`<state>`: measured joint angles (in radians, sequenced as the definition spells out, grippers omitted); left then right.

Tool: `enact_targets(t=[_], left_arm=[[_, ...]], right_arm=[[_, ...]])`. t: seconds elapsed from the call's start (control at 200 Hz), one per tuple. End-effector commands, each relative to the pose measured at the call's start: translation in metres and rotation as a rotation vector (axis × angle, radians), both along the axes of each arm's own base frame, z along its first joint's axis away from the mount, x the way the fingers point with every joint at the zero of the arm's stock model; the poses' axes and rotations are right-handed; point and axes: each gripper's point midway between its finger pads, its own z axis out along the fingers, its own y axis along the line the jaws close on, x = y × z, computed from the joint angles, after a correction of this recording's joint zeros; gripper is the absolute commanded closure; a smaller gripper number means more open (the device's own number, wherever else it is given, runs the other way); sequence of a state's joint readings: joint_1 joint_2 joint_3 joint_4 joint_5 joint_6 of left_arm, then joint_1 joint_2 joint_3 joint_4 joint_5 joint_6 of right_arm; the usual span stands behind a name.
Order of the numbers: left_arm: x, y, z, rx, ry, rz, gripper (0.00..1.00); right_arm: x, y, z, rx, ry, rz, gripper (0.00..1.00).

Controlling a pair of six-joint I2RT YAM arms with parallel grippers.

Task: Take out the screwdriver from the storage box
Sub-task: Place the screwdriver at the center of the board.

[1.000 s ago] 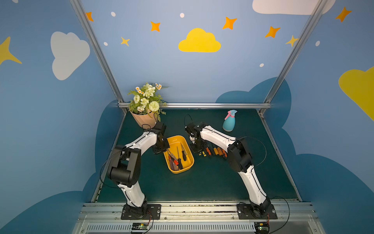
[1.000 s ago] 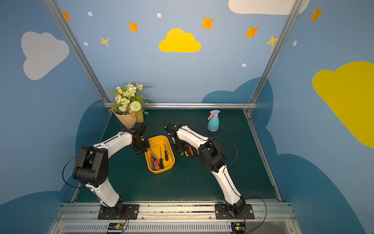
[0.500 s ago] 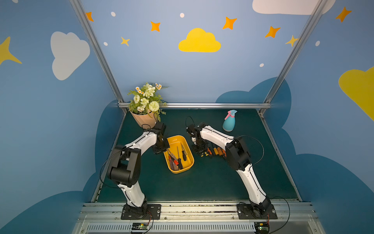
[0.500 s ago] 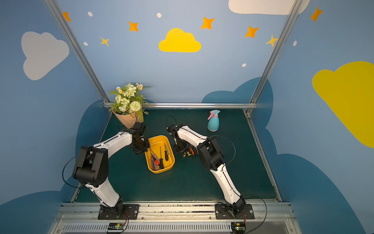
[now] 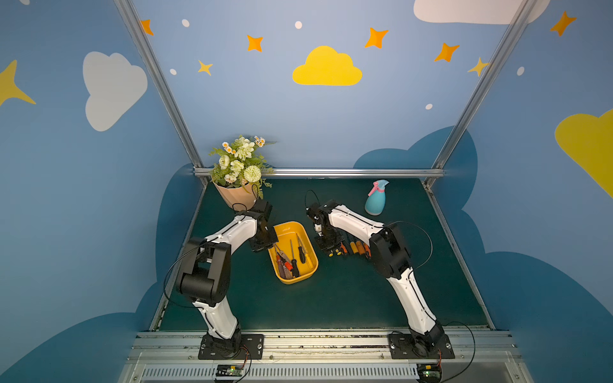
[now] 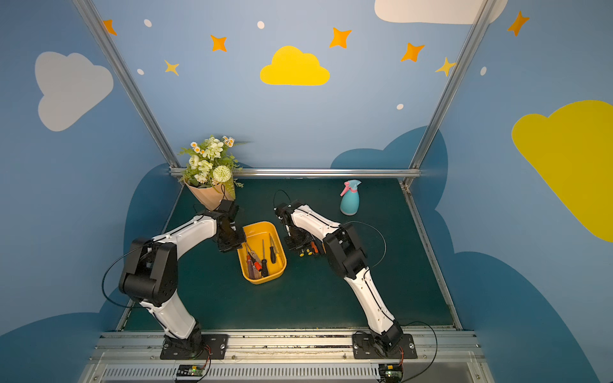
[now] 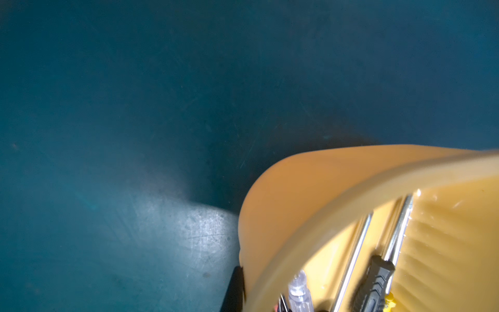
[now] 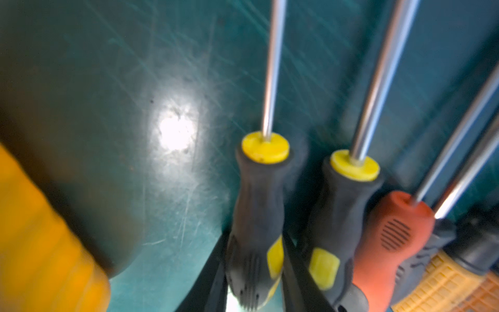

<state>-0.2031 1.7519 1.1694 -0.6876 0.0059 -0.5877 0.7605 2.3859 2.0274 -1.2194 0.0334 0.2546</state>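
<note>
The left pincer [image 5: 269,244] clamps the storage box [image 5: 295,282], likely steadying it; the right pincer [image 8: 255,281] straddles a screwdriver [image 8: 258,194] alongside, grip unclear.

Enclosure, in a top view. Blue walls [image 5: 282,116] bore a yellow cloud [image 5: 326,68], a white cloud [image 5: 112,89] and orange stars [image 5: 376,37]. Aluminium posts [image 5: 159,83] met a crossbar [image 5: 331,172] behind the dark green mat [image 5: 331,298]. A slotted rail [image 5: 331,341] edged its front. Light glared off the mat in the right wrist view.
</note>
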Motion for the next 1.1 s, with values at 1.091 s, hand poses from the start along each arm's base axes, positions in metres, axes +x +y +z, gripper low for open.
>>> enact_targets(t=[1.091], left_arm=[[0.018,-0.012,0.036,-0.053,-0.075,-0.019,0.98]], right_arm=[[-0.017,0.068,0.148,0.445,-0.264,0.172,0.56]])
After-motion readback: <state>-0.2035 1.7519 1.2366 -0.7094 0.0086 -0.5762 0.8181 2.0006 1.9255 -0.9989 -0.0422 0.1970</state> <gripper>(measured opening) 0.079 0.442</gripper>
